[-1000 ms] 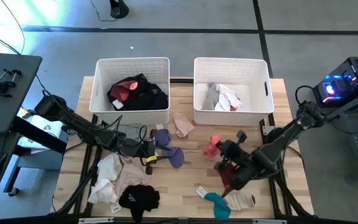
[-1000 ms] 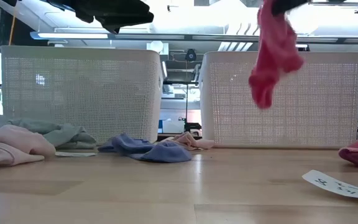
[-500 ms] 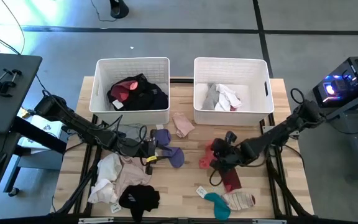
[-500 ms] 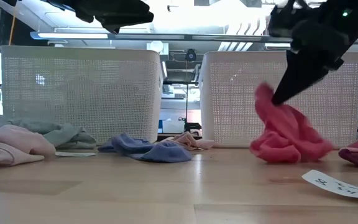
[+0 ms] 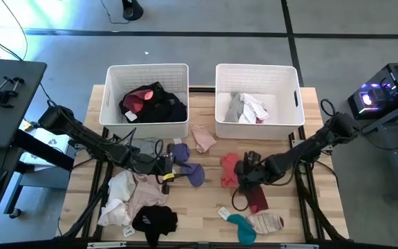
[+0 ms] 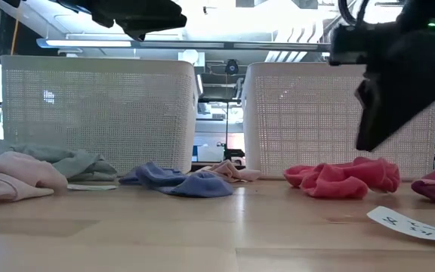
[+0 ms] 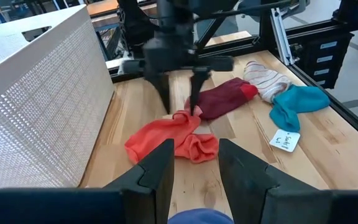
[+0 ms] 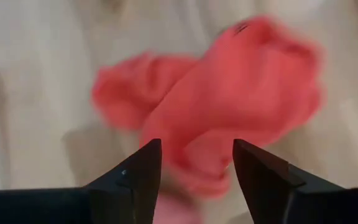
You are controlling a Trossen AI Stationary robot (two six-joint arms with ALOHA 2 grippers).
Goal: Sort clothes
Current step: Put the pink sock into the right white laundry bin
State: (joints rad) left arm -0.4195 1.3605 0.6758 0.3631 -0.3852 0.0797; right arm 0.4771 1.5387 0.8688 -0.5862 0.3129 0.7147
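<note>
A coral-red garment (image 5: 228, 168) lies crumpled on the table in front of the right bin; it also shows in the low view (image 6: 342, 177) and the right wrist view (image 8: 229, 93). My right gripper (image 5: 244, 173) is open just above its right part, fingers pointing down (image 7: 180, 106), touching nothing. My left gripper (image 5: 170, 166) is partly open at mid table, well above a lavender garment (image 5: 188, 171), which lies flat on the wood. A maroon garment (image 5: 256, 198), a teal sock (image 5: 240, 225) and a striped sock (image 5: 268, 222) lie at the near right.
The left white bin (image 5: 114, 111) holds black and red clothes; the right white bin (image 5: 221, 111) holds white and grey ones. A pink sock (image 5: 202, 138) and a grey garment (image 5: 142, 146) lie before the bins. A cream and pink pile (image 5: 126, 194) and a black garment (image 5: 154, 221) lie near left.
My right gripper has come down with the coral-red garment, which hung below it. It has set the garment on the table and let go. The garment now lies crumpled and flat, and the gripper stands just above it.
</note>
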